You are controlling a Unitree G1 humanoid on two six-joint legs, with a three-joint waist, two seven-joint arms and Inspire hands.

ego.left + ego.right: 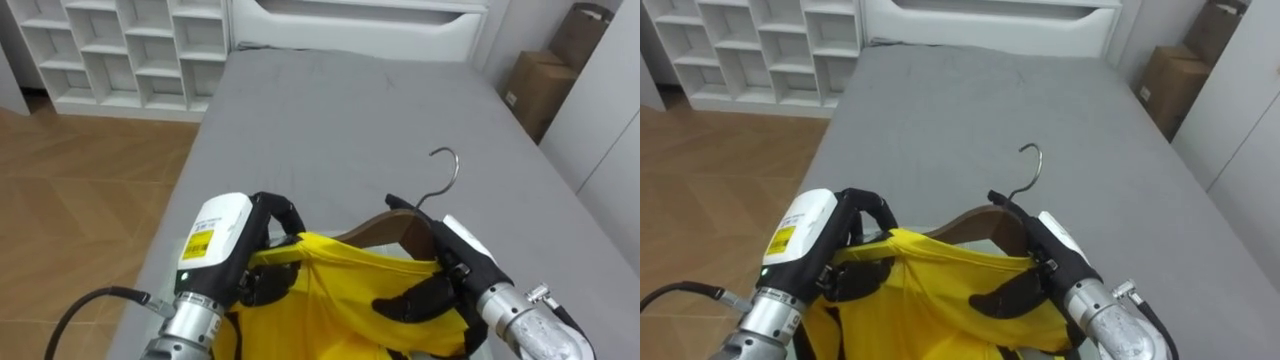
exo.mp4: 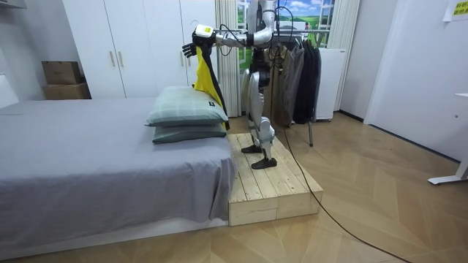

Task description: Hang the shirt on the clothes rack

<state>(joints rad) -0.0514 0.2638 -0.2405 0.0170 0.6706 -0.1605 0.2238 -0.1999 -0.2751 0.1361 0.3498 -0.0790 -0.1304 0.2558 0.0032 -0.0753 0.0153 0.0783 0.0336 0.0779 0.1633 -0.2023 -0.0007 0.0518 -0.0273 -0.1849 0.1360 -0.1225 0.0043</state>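
- The yellow garment point(image 1: 340, 295) hangs between the two raised hands, out over the near end of the grey bed point(image 1: 330, 110), draped on a wooden hanger point(image 1: 385, 228).
- The hanger's brown neck rises behind the cloth's upper edge, and its metal hook point(image 1: 447, 165) stands up clear of the cloth and points away from the robot.
- The left hand point(image 1: 262, 283) is at the garment's left top corner, with its fingers point(image 1: 275, 212) curled over the cloth's edge and clenched on it.
- The right hand point(image 1: 455, 270) is at the right top corner. Its fingers point(image 1: 420, 222) lie along the hanger's right shoulder and its thumb is in front of the yellow cloth, with the hand still open around hanger and cloth.
- Both forearms come up from below, with the wrists at about the same height.
- In the room view the robot stands upright on a wooden platform point(image 2: 270, 190) at the bed's end, just beside two stacked pillows point(image 2: 186, 109).
- There it holds the garment out in front at chest height, and a clothes rack point(image 2: 300, 73) of dark garments stands behind it.
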